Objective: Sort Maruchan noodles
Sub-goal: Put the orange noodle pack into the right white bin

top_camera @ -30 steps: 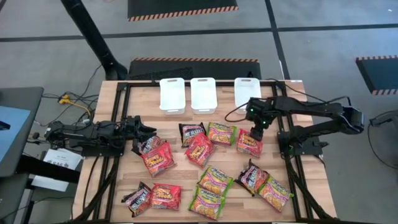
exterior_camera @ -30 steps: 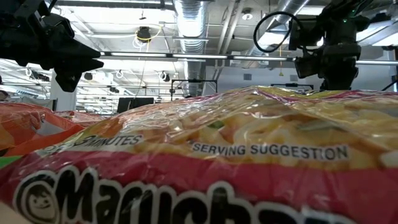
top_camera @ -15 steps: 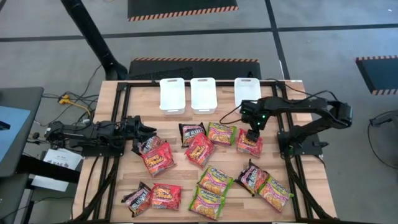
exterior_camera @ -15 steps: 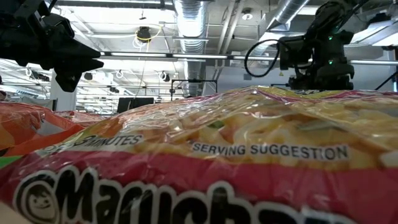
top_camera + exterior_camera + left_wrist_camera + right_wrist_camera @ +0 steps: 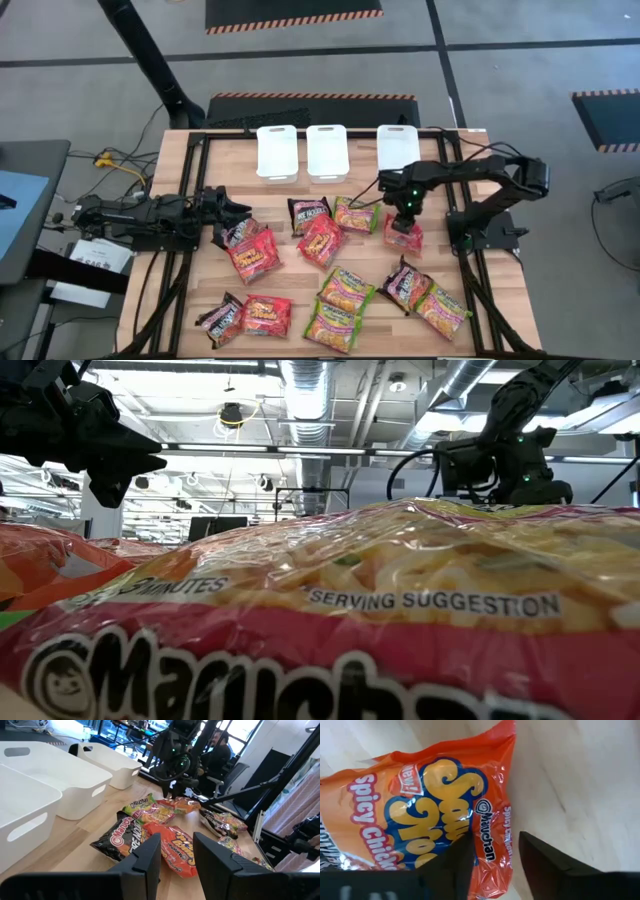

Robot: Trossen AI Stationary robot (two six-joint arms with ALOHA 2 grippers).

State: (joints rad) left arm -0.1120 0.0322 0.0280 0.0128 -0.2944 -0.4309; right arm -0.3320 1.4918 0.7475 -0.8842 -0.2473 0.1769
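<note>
Several Maruchan noodles packets, red, green-yellow and dark, lie flat on the wooden table (image 5: pixel 290 290). My right gripper (image 5: pixel 404 218) points steeply down over a red packet (image 5: pixel 403 236) at the right of the spread. Its fingers are open, and in the right wrist view they (image 5: pixel 495 836) stand astride that packet's (image 5: pixel 430 810) side edge. My left gripper (image 5: pixel 240 212) waits level at the table's left, open (image 5: pixel 176 837), beside a dark packet (image 5: pixel 238 232). My right gripper comes from above with the red packet's side edge (image 5: pixel 492 851) between its fingers. One finger (image 5: pixel 457 862) overlaps the wrapper and the other (image 5: pixel 540 862) stands over bare wood. I cannot tell whether either touches it. The packet lies flat on the table.
Three white trays (image 5: pixel 277 152) (image 5: pixel 327 150) (image 5: pixel 397 147) stand in a row at the far edge. A green packet (image 5: pixel 355 214) lies just left of the red one. More packets (image 5: pixel 345 288) cover the near half; one (image 5: pixel 350 610) fills the low view.
My right gripper has come down onto the red packet, drifting a little toward the table's left and tipping steeper. The packets have stayed where they were.
</note>
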